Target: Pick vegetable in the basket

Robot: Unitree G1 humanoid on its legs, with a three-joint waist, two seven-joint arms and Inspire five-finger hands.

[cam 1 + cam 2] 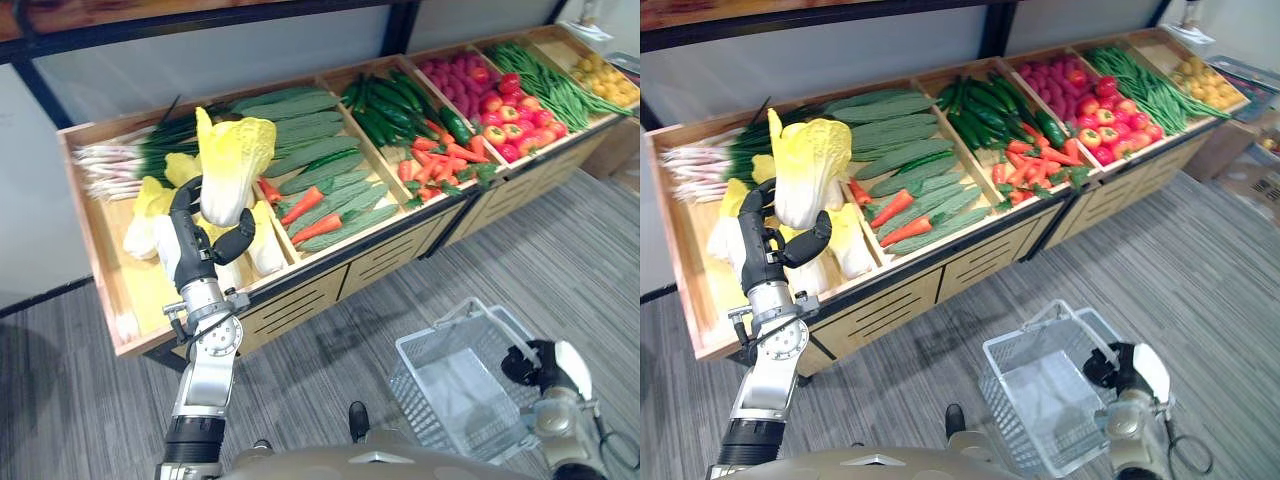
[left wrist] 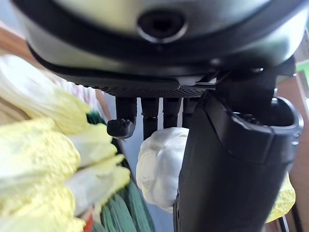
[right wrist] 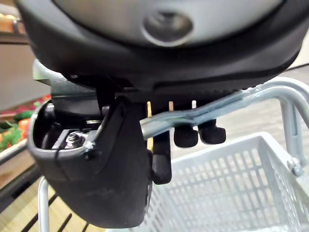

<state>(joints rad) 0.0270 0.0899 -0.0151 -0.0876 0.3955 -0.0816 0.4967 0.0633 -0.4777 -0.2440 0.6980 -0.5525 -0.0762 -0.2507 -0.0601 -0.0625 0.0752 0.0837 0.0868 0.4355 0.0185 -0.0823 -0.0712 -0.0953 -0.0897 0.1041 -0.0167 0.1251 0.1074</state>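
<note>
Above the stand (image 1: pixel 300 295) | left hand (image 1: pixel 192 240) curled round cabbage (image 1: pixel 232 160) | right hand (image 1: pixel 535 360) apparently hooked on basket handle (image 3: pixel 263 92)

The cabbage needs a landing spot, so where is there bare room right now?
The basket held by the right robot hand is bare inside. Bare wood also shows in the leftmost bin's front corner, beside the other cabbages. The cucumber bin beside it is packed. The left robot hand grips the lifted cabbage.

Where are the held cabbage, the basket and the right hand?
cabbage (image 1: pixel 232 160), left eye view, on its yellow leafy top.
basket (image 1: pixel 412 395), left eye view, on its mesh side wall.
right hand (image 1: pixel 528 362), left eye view, on the hand's dark bulk.
</note>
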